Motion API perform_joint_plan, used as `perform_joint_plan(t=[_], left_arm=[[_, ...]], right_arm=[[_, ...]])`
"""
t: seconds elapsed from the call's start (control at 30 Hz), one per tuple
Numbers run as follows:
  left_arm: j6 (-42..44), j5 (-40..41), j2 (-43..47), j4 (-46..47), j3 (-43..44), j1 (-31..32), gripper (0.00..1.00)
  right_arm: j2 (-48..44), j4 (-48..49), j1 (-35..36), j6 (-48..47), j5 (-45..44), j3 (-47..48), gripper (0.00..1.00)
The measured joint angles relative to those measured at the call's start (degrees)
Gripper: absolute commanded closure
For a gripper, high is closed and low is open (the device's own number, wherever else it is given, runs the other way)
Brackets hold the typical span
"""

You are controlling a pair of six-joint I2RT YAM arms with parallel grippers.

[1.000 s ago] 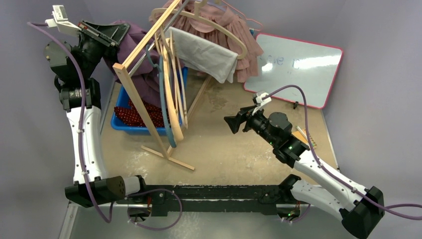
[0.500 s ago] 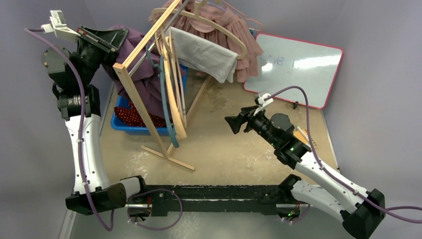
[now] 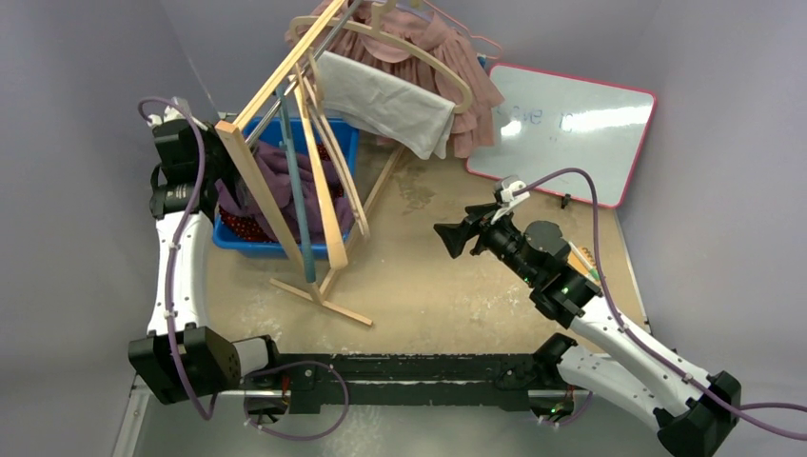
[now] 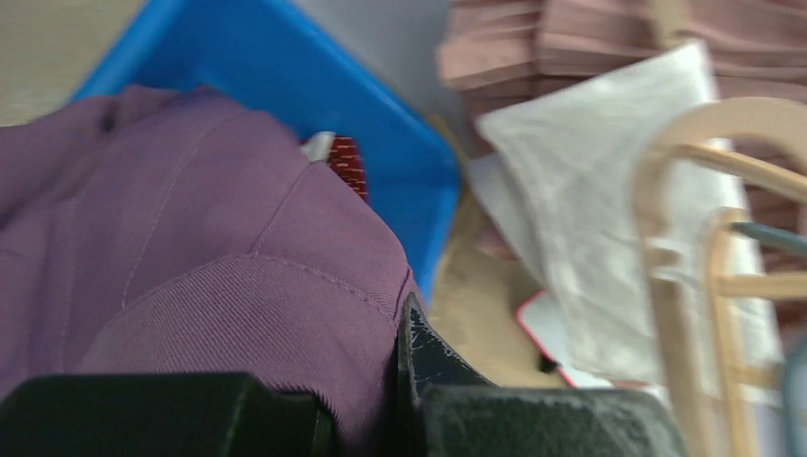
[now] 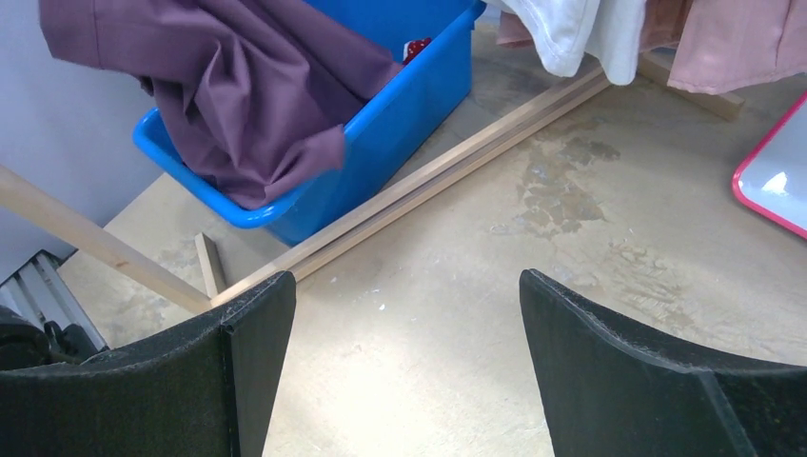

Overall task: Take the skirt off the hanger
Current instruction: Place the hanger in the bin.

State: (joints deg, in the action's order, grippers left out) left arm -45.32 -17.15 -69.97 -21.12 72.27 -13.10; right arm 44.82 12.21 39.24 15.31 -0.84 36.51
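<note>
Purple skirt [image 3: 285, 181]: off the hangers [image 3: 328, 205], heaped in blue bin [image 3: 249, 246] beside wooden rack [image 3: 249, 176]. Left gripper [image 4: 366, 419]: jaws pinched shut on skirt fabric; release outstanding. Right gripper [image 5: 404, 362]: jaws wide, empty, above table [image 3: 457, 295]. Task judged nearly complete

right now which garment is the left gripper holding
The purple skirt, bunched over the blue bin in the shut left gripper; the white cloth and pink dress hang on the rack, untouched.

Left hand [image 4: 366, 411] lowered the purple skirt [image 3: 285, 176] into the blue bin [image 3: 266, 249].
</note>
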Motion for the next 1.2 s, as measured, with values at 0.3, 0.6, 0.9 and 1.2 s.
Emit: perform_joint_plan(t=[0.3,0.6,0.9,1.2], left_arm=[[11.13,11.04,-4.72,-3.30,0.22,0.00,1.00],[10.49,8.61,-8.33,3.76,-8.76,5.42,1.00],[10.10,7.56,-20.76,5.53,-13.03,8.44,1.00],[10.62,8.52,-16.52,2.99,-13.03,8.70,0.51]], right_arm=[[0.39,-0.15,0.00,0.02,-0.13,0.00,0.12],[3.87,0.17,0.00,0.07,0.31,0.00,0.12],[5.57,0.57,0.00,0.09,0.33,0.00,0.12],[6.67,0.98,0.00,0.22,0.31,0.02,0.12]])
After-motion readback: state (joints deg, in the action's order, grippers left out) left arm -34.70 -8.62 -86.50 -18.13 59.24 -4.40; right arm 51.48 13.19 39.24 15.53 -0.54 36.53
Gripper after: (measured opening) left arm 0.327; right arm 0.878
